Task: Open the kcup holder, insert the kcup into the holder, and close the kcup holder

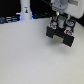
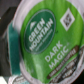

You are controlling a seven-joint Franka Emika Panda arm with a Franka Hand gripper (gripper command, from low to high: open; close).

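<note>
The kcup (image 2: pixel 45 42) fills the wrist view, its green foil top facing the camera with white "Green Mountain" and "Dark Magic" print and a whitish rim. In the exterior view my gripper (image 1: pixel 60 23) hangs at the upper right, directly over the black boxy kcup holder (image 1: pixel 60 35) on the white table. A small greenish thing sits between the fingers there, which looks like the kcup (image 1: pixel 61 20). The gripper appears shut on it, just above the holder's top. The holder's front and whether its drawer stands open are too blurred to tell.
A white bottle-shaped object (image 1: pixel 25 10) stands at the back on the exterior view's left. Dark equipment (image 1: pixel 10 20) lines the table's far edge. The white table (image 1: pixel 30 60) stretches toward the front.
</note>
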